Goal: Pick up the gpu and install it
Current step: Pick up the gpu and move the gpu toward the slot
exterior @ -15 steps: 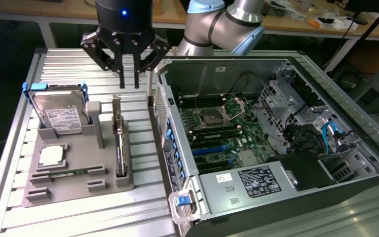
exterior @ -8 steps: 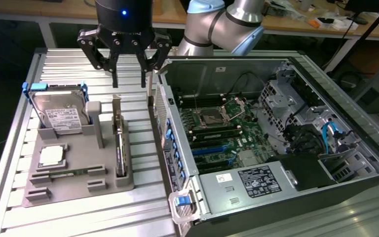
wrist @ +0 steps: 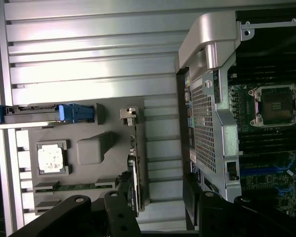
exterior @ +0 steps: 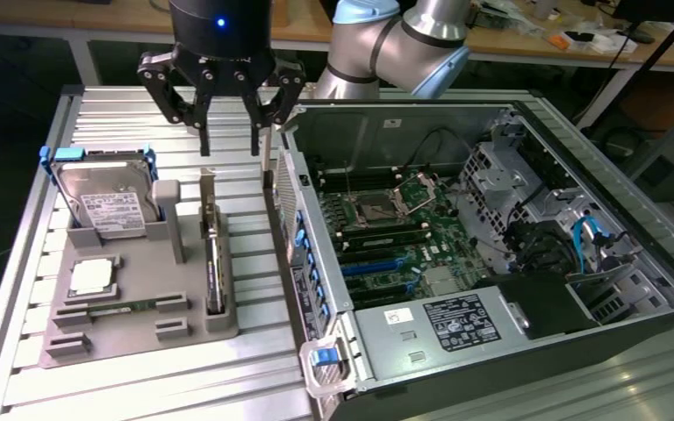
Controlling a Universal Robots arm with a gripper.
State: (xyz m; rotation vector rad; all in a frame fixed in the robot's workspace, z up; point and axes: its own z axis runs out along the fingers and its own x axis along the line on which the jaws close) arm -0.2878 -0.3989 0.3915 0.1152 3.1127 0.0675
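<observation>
Little is done yet, I judge: the pincer (exterior: 231, 149) hangs wide open and empty over the far end of the gpu (exterior: 211, 254), which stands on edge in the grey holder (exterior: 138, 329), on the exterior view's left of the open case (exterior: 407, 114).

A gpu (wrist: 137, 163) stands on edge in a slot of a grey holder (wrist: 108, 170) on a ribbed metal table (wrist: 89, 59), its silvery bracket (wrist: 129, 114) at the holder's end where a hard drive (wrist: 44, 114) with blue rails (wrist: 76, 112) also sits. A processor chip (wrist: 52, 159) rests in a recess in the holder, with a narrow memory stick (wrist: 74, 186) in a groove just beside it. An open computer case (wrist: 207, 98), motherboard (wrist: 271, 143) and empty socket (wrist: 277, 103) exposed, lies just beside the holder's gpu side. The gripper (wrist: 153, 202) hovers with dark fingers (wrist: 118, 215) spread wide over the holder's gpu side, grasping nothing.
</observation>
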